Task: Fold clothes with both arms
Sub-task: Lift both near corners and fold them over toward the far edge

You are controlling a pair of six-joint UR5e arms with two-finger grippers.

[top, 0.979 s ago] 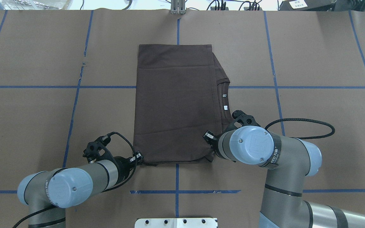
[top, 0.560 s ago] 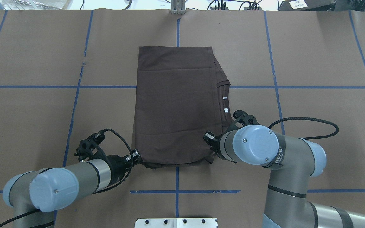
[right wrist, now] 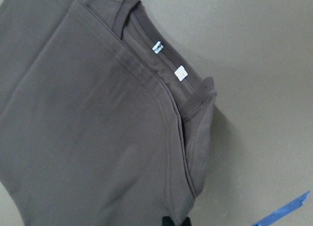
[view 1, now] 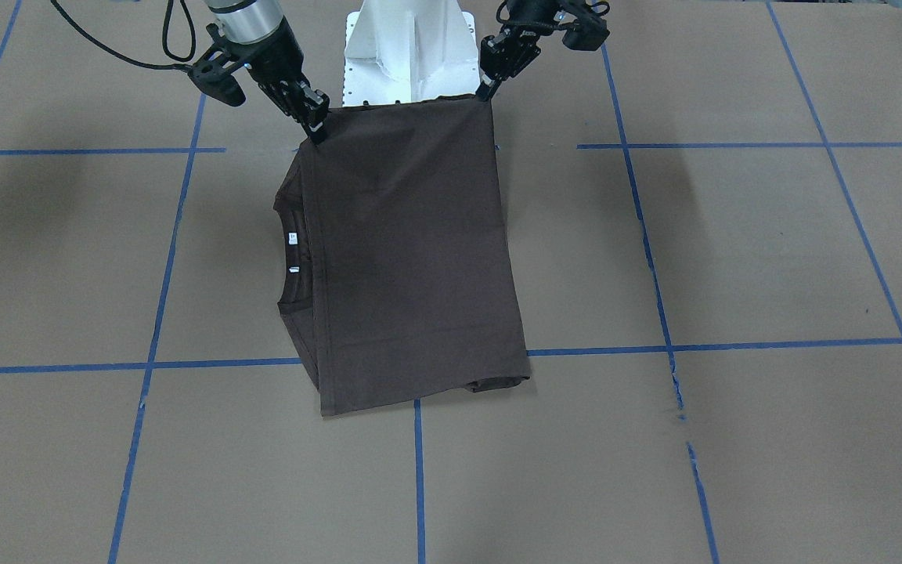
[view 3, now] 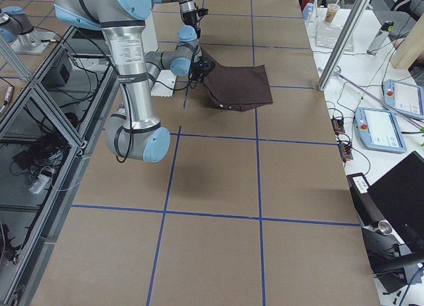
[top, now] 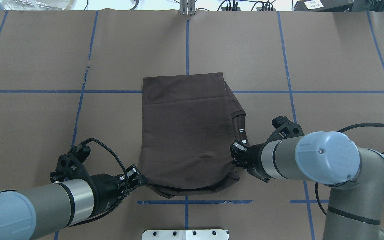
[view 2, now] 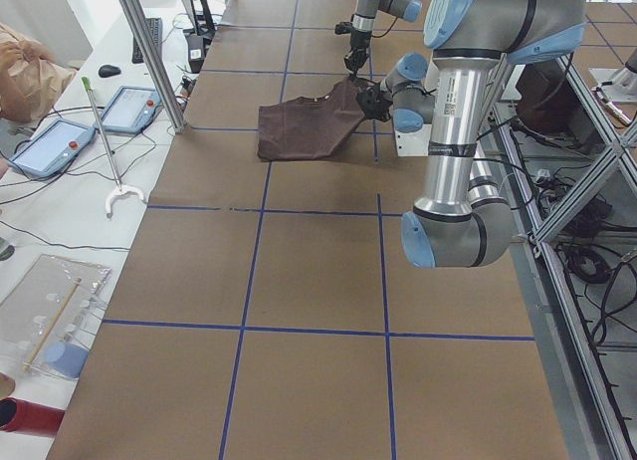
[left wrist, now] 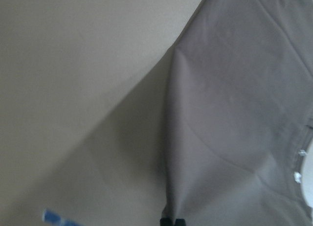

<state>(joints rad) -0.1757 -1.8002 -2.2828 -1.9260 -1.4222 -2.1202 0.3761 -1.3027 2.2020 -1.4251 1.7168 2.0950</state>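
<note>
The clothes are one dark brown T-shirt [top: 185, 133], folded into a rectangle on the brown table cover. Its ribbed collar [top: 240, 121] and white neck labels [view 1: 293, 237] show on my right side. My left gripper [top: 142, 181] is shut on the near left corner, and my right gripper [top: 235, 156] is shut on the near right corner by the collar. Both hold that near edge raised off the table, while the far part lies flat. In the front-facing view the left gripper [view 1: 486, 92] and right gripper [view 1: 316, 133] pinch the shirt's two upper corners. Each wrist view shows cloth [left wrist: 234, 113] [right wrist: 88, 128] running into black fingertips.
The white pedestal base [top: 185, 234] stands just behind the lifted edge. Blue tape lines [top: 185, 202] grid the table. A black cable [top: 372, 126] loops beside the right arm. Tablets [view 2: 55, 146] and a metal post [view 2: 149, 52] stand along the table's far side.
Both grippers have drawn back toward the robot's base and spread outward, still holding the near corners. The shirt slid toward the robot; its far edge moved nearer by about a third of a grid square.
</note>
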